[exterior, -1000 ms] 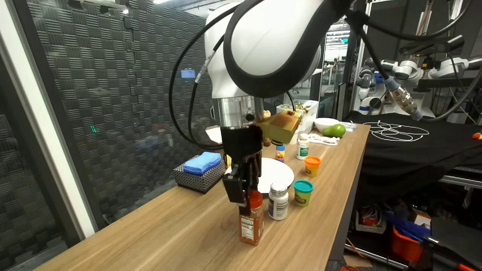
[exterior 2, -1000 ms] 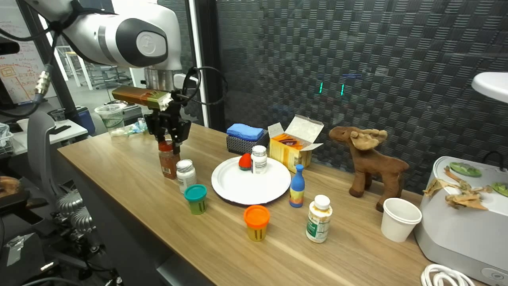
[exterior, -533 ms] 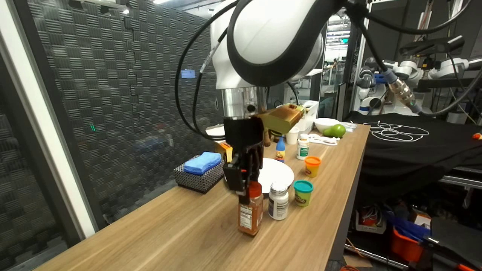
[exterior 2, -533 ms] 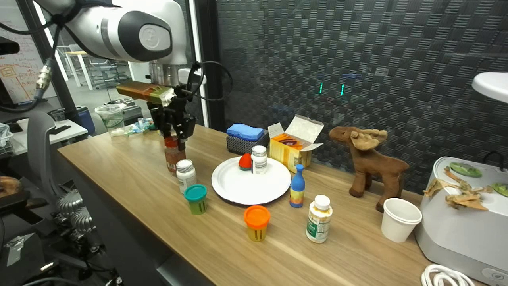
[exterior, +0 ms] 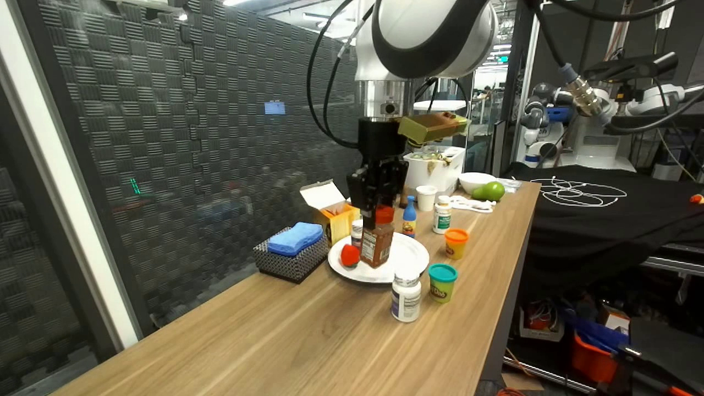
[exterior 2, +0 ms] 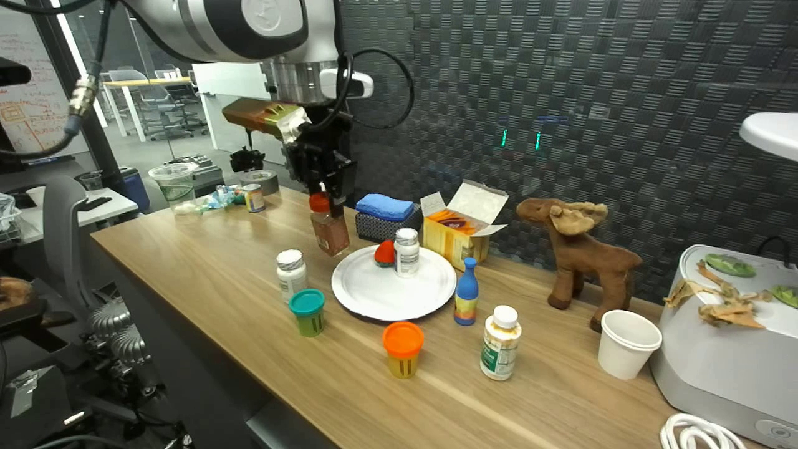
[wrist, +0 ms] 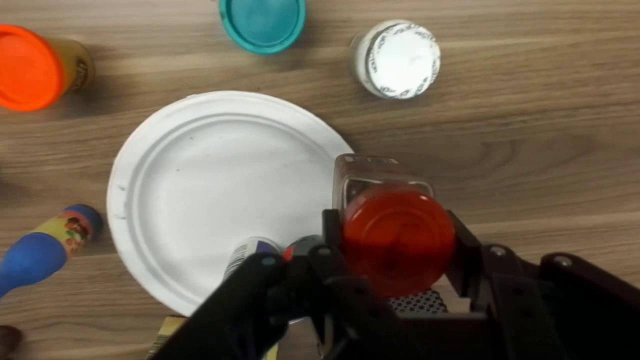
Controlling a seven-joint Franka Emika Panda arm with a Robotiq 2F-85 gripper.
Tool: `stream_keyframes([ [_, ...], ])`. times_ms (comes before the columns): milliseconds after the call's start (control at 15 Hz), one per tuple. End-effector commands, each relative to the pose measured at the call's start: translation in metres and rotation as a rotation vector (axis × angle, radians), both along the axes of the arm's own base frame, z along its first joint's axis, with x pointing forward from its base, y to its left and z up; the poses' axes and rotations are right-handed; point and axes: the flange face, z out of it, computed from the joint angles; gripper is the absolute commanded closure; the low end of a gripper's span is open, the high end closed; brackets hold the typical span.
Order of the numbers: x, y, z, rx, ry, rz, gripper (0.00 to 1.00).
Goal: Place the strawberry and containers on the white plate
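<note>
Red-capped clear bottle [exterior 2: 330, 234] slants, clenched by black fingers [exterior: 368, 210] — release could topple it (toward the wooden worktop's [exterior: 275, 341] front edge).

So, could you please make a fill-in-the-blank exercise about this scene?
The gripper holds the spice jar by its ____ lid.
The white plate carries one pill bottle and one ____.
The yellow Play-Doh tub has an ____ lid.
The yellow carton is ____, not shut.

Missing words: red; strawberry; orange; open.
</note>
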Motion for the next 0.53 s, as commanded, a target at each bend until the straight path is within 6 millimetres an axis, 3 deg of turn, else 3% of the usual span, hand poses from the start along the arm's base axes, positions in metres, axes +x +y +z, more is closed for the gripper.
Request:
stream_keyframes([
  [0,0.008,-0.005,0.003,-0.036,-0.049,-0.044,0.76],
  [467,0.02,-0.003,-0.025,-0.143,-0.106,-0.026,0.76],
])
